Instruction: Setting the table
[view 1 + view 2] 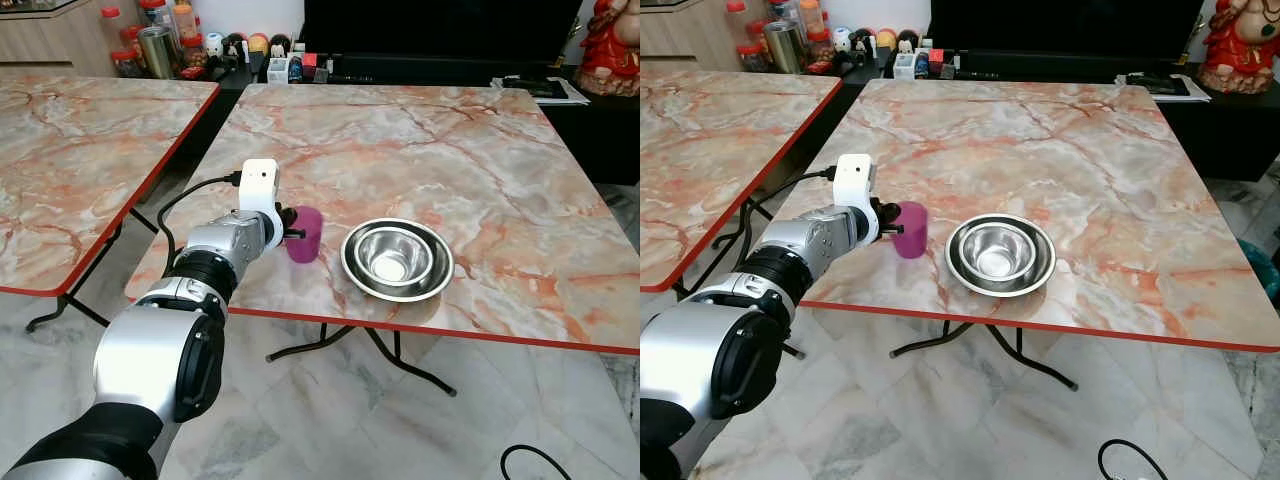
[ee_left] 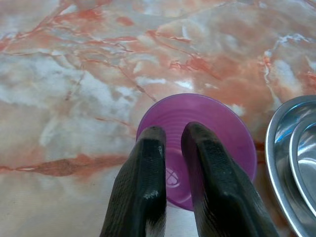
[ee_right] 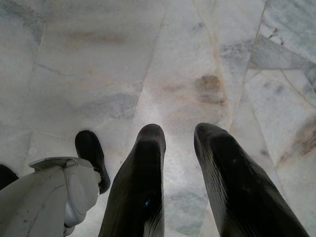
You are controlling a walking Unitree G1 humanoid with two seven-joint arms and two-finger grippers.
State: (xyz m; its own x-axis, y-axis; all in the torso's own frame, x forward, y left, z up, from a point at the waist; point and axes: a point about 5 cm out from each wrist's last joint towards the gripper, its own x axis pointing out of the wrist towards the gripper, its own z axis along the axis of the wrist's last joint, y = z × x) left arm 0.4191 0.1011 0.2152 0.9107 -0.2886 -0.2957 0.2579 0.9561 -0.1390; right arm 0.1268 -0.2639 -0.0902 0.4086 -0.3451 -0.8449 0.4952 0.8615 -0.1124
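Cup stands near the table front edge, just left of the bowls. Left gripper is slightly open at its rim. Plastic likely light, slightly flexible; rim hold suits. Right gripper spread, idle.

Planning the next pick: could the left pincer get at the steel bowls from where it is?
Probably yes. The left pincer is slightly open at the purple cup's rim, with the stacked steel bowls just beside it and bare table between. It must move clear of the cup first.

Marble table: purple cup, nested steel bowls near front edge.
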